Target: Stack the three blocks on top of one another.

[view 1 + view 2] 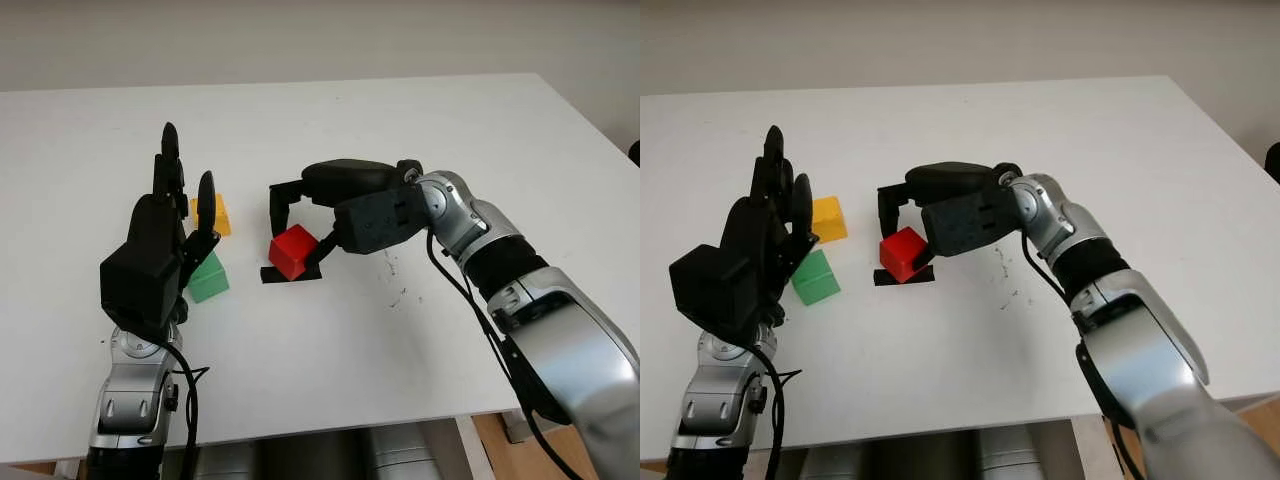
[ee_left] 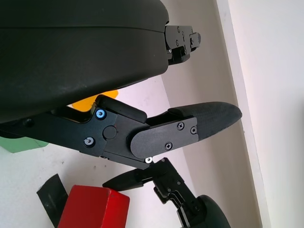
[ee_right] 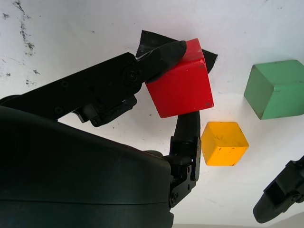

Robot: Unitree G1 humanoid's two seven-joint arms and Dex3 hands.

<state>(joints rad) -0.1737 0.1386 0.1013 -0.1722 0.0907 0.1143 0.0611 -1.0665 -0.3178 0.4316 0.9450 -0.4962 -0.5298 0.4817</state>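
Blocks sit on the white table (image 1: pixel 400 380) at middle left. The right hand (image 1: pixel 300 225) pinches the red block (image 1: pixel 293 251) over black tape (image 1: pixel 272 274). The left hand (image 1: pixel 160 240), open, stands by the green block (image 1: pixel 210 280) and yellow block (image 1: pixel 827 218).

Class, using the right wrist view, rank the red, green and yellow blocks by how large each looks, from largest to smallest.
1. Red block, held in the right robot hand, nearest the camera, so its lead may be nearness.
2. Green block.
3. Yellow block.
True sizes may well be alike.
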